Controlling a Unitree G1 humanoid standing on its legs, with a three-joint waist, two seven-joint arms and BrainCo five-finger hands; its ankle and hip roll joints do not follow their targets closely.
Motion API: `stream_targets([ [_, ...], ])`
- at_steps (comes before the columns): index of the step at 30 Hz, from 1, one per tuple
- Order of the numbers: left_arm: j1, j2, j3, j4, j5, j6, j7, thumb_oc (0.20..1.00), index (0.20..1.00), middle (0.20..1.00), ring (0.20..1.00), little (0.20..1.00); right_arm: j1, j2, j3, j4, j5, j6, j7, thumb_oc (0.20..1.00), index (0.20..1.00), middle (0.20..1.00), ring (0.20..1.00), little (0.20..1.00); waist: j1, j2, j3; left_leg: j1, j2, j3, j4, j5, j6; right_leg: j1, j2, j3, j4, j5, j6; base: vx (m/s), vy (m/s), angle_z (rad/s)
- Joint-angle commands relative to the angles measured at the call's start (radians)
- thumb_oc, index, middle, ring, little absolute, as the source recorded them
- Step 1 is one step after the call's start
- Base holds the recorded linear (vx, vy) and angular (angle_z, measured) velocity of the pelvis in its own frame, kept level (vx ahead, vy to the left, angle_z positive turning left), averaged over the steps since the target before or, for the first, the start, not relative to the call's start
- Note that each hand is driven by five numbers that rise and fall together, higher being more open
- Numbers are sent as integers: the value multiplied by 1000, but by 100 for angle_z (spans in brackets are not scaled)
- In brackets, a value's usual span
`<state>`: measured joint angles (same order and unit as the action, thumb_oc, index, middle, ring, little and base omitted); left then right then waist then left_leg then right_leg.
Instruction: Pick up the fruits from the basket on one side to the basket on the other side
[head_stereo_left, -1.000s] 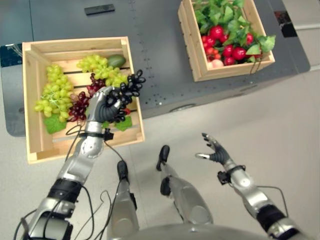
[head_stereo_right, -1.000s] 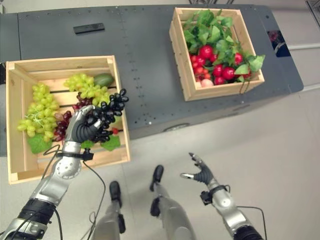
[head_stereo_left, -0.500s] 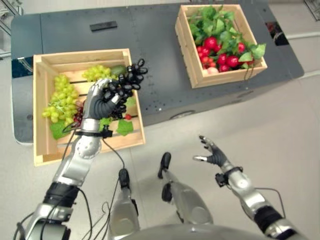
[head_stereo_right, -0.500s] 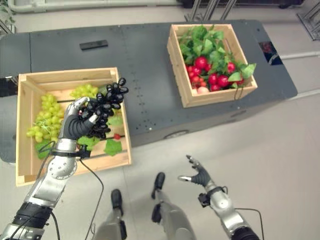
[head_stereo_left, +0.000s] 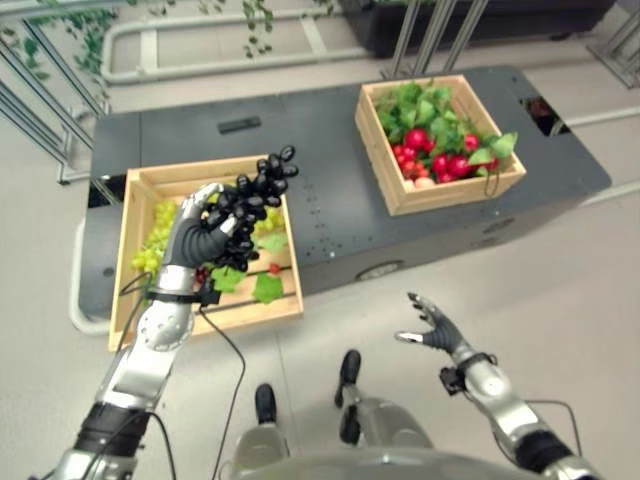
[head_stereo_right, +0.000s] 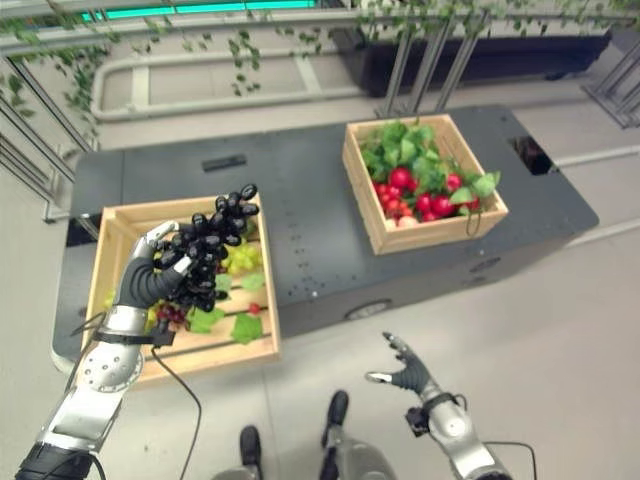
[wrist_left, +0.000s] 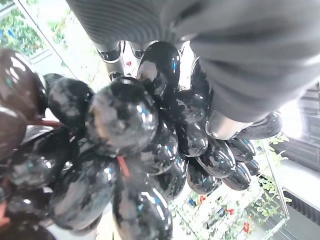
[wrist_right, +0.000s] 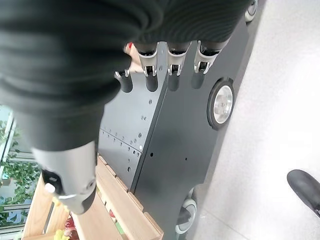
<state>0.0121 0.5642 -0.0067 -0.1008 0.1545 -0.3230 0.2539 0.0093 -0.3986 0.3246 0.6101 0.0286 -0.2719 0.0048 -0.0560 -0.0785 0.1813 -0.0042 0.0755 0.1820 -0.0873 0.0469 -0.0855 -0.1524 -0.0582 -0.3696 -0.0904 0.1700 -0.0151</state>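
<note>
The left hand (head_stereo_left: 200, 225) curls round a black grape bunch (head_stereo_left: 252, 195), held above the left crate's (head_stereo_left: 130, 250) inner edge. Bare tabletop (head_stereo_left: 320, 180) separates it from the right crate (head_stereo_left: 400, 195). The right hand (head_stereo_left: 432, 328) hangs spread over the floor.

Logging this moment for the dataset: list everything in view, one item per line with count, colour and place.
table: one, dark grey, across the scene, carrying both crates
left crate: one, pale wood, on the table's left end
right crate: one, pale wood, on the table's right part
black grapes: one bunch, held above the left crate
green grapes: pale green, in the left crate
dark red grapes: in the left crate, under the held bunch
red fruits: several, among green leaves in the right crate
black bar: one, flat, on the table behind the left crate
left hand: curled round the black grapes
right hand: open, over the floor
</note>
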Motion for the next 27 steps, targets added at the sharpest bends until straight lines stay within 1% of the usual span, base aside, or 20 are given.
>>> stream_targets([
  [1, 5, -11, 75, -88, -76, -89, -8, 200, 200, 200, 200, 200, -18, 16, -29, -1, -8, -13, 6, 1000, 1000, 1000, 1000, 1000, 7, -12, -68, -19, -72, 25, 47, -73, 59, 80, -33, -41, 34, -96, 133, 0, 0, 0],
  [3, 15, -15, 77, -87, -91, -92, -22, 200, 200, 200, 200, 200, -17, 14, -38, 8, -2, -11, 6, 1000, 1000, 1000, 1000, 1000, 14, -2, -86, -3, -72, 20, 38, -72, 58, 99, -35, -47, 30, -99, 136, 15, 33, 1],
  [6, 20, -17, 77, -94, -107, -90, -44, 200, 200, 200, 200, 200, -16, 2, -52, -5, 8, -9, 16, 1000, 1000, 1000, 1000, 1000, 17, 1, -101, 2, -78, 13, 30, -62, 58, 108, -41, -59, 25, -94, 138, -8, 32, 8],
  [7, 21, -22, 71, -86, -135, -92, -75, 200, 200, 200, 200, 200, -20, -15, -80, -14, 44, -9, 28, 1000, 1000, 1000, 1000, 1000, 27, 9, -116, 13, -81, 5, 25, -64, 57, 124, -46, -68, 18, -94, 142, -7, 44, 20],
  [10, 19, -25, 67, -77, -167, -95, -104, 200, 200, 200, 200, 200, -30, -40, -114, -60, 91, -8, 47, 1000, 1000, 1000, 1000, 1000, 37, 14, -131, 18, -85, 0, 21, -62, 59, 133, -53, -80, 15, -90, 146, -5, 50, 23],
  [11, 19, -28, 67, -72, -201, -97, -139, 200, 200, 200, 200, 200, -49, -79, -143, -140, 137, -8, 82, 1000, 1000, 1000, 1000, 1000, 49, 18, -147, 21, -89, -3, 18, -61, 60, 140, -61, -89, 13, -86, 151, -25, 58, 12],
  [13, 19, -30, 68, -73, -214, -98, -152, 200, 200, 200, 200, 200, -53, -94, -151, -163, 150, -9, 92, 1000, 1000, 1000, 1000, 1000, 54, 20, -151, 22, -91, -4, 17, -61, 61, 142, -62, -90, 13, -86, 152, -3, 43, 6],
  [14, 24, -26, 70, -77, -251, -106, -195, 200, 200, 200, 200, 200, -88, -148, -161, -217, 180, -10, 135, 1000, 1000, 1000, 1000, 1000, 68, 17, -164, 27, -94, -6, 17, -61, 62, 151, -66, -98, 14, -87, 153, 38, 25, 4],
  [16, 20, -19, 61, -82, -301, -110, -232, 200, 200, 200, 200, 200, -151, -205, -168, -242, 226, -12, 153, 1000, 1000, 1000, 1000, 1000, 82, 12, -172, 36, -95, -12, 17, -60, 61, 166, -69, -104, 16, -89, 153, 36, 24, 10],
  [17, 24, -18, 60, -84, -333, -110, -254, 200, 200, 200, 200, 200, -172, -227, -169, -258, 246, -11, 156, 1000, 1000, 1000, 1000, 1000, 84, 10, -177, 42, -96, -15, 16, -61, 61, 173, -70, -107, 16, -91, 152, 17, 10, 10],
  [18, 23, -18, 61, -84, -334, -110, -255, 200, 200, 200, 200, 200, -173, -228, -169, -259, 247, -11, 156, 1000, 1000, 1000, 1000, 1000, 83, 9, -177, 38, -98, -16, 16, -56, 62, 170, -72, -109, 15, -87, 152, 31, 15, 12],
  [19, 23, -9, 56, -101, -374, -109, -292, 200, 200, 200, 200, 200, -219, -275, -168, -327, 319, -9, 200, 1000, 1000, 1000, 1000, 1000, 91, 7, -185, 48, -97, -23, 15, -60, 60, 185, -71, -118, 15, -93, 151, 8, 11, 11],
  [20, 24, -10, 57, -101, -374, -108, -293, 200, 200, 200, 200, 200, -218, -276, -168, -327, 320, -8, 201, 1000, 1000, 1000, 1000, 1000, 90, 7, -184, 49, -97, -24, 15, -61, 59, 186, -71, -118, 15, -94, 151, 41, 20, 25],
  [21, 26, 9, 53, -114, -414, -109, -332, 200, 200, 200, 200, 200, -275, -321, -154, -397, 382, -5, 250, 1000, 1000, 1000, 1000, 1000, 99, 2, -196, 53, -99, -28, 15, -60, 59, 194, -72, -128, 15, -95, 153, 22, 12, 23],
  [22, 26, 8, 55, -114, -415, -109, -334, 200, 200, 200, 200, 200, -276, -322, -154, -397, 384, -5, 251, 1000, 1000, 1000, 1000, 1000, 98, 2, -196, 54, -99, -29, 15, -60, 59, 194, -72, -129, 15, -95, 153, 42, 13, 20],
  [24, 19, 11, 45, -132, -482, -104, -381, 200, 200, 200, 200, 200, -361, -346, -110, -412, 443, 8, 290, 1000, 1000, 1000, 1000, 1000, 109, -2, -207, 61, -100, -35, 14, -60, 58, 205, -74, -137, 16, -97, 152, 32, 2, 7],
  [27, 15, 17, 33, -158, -556, -91, -430, 200, 200, 200, 200, 200, -449, -327, -57, -416, 504, 19, 305, 1000, 1000, 1000, 1000, 1000, 120, -4, -217, 68, -100, -40, 14, -62, 60, 213, -73, -142, 17, -98, 150, 23, 4, 10],
])
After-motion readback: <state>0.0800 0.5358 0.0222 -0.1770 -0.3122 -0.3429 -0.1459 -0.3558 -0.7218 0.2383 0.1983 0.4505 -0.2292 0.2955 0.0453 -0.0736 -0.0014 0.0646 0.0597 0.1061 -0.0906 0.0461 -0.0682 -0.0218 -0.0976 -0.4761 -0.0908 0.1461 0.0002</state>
